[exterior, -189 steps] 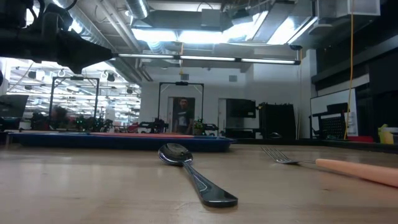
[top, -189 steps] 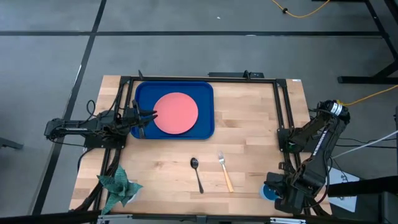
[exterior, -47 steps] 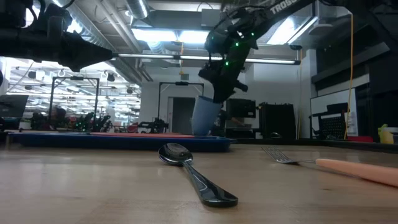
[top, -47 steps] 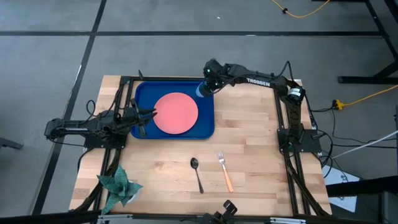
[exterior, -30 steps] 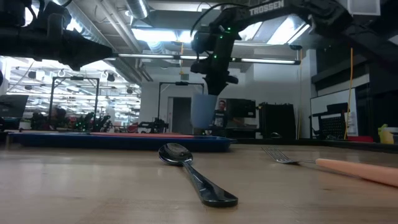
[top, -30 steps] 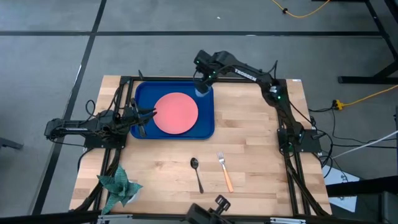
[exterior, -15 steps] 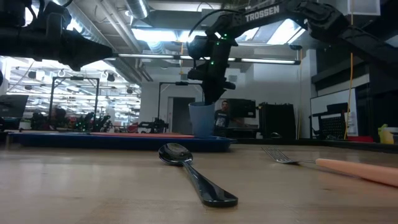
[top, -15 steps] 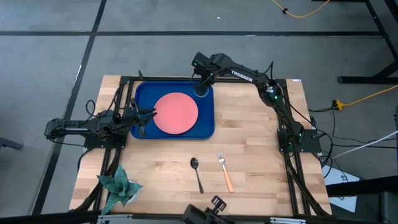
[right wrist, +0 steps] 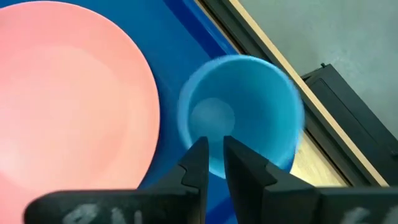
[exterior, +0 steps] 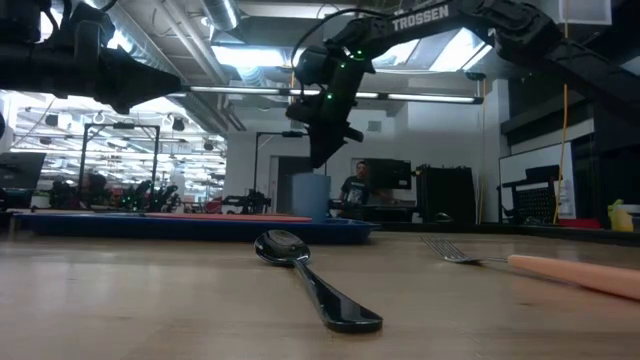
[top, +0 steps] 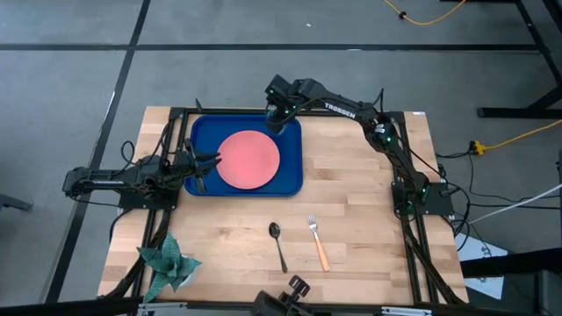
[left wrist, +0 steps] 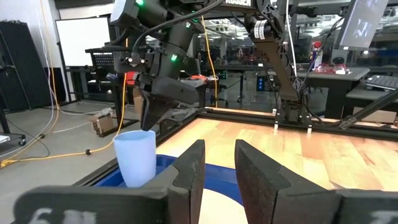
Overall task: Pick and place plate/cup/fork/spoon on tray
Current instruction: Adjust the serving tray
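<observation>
Low view: spoon [exterior: 318,282] and fork [exterior: 530,264] near on the table, cup [exterior: 311,196] far on the tray [exterior: 200,226].
The light, stiff cup stands upright beside the plate [top: 248,159]; right gripper [right wrist: 212,163], nearly closed, hangs over its rim, apparently released. Rim pinch suits it.

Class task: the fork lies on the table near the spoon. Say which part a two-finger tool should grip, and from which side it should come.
Grip the fork by its tan handle, coming straight down from above. It lies flat on the table, so only a top approach gets a finger down each side; the handle is straight and thicker than the tines. The spoon lies apart, leaving room.
</observation>
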Controlling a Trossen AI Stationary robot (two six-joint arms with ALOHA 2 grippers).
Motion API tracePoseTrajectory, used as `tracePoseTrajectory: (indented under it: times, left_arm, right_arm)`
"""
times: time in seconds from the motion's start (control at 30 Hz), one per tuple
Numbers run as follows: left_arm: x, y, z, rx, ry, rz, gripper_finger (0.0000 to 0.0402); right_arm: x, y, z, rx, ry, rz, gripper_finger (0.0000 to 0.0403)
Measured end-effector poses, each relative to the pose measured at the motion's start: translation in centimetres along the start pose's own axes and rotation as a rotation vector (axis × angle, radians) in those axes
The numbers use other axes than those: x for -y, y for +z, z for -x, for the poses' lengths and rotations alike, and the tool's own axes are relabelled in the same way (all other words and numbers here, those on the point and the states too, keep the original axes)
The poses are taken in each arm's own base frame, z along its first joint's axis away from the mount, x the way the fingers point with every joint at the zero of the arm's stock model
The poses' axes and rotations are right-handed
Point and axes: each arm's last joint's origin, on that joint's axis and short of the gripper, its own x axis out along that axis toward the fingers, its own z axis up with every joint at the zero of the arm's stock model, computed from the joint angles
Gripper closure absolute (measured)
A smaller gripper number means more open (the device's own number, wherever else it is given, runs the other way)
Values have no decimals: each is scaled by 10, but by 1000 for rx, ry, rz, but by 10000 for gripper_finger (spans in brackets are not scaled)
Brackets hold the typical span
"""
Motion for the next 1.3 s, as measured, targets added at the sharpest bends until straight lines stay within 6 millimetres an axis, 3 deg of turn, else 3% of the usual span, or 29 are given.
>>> tracePoseTrajectory:
  times: [0.33,0.43,0.53,0.73,0.93,1.07,1.3]
  left_arm:
    - [0,0,0,0,0,0,321]
    - [0,0,0,0,0,0,321]
    - [0,0,0,-1,0,0,321]
    - [0,-1,0,-11,0,48,321]
    - [0,-4,0,-39,2,148,321]
    - [0,-6,0,-55,4,159,321]
    - [0,-5,0,-54,3,159,321]
  right_arm:
    - [0,-3,0,-29,9,59,348]
    - [-6,-12,1,-129,128,106,347]
    - [-25,-25,7,-234,235,131,347]
    - [-78,-50,14,-342,263,240,347]
    - [-134,-85,5,-390,317,498,347]
    - [-159,-110,-6,-417,343,656,347]
    - [-189,-147,-29,-415,310,735,347]
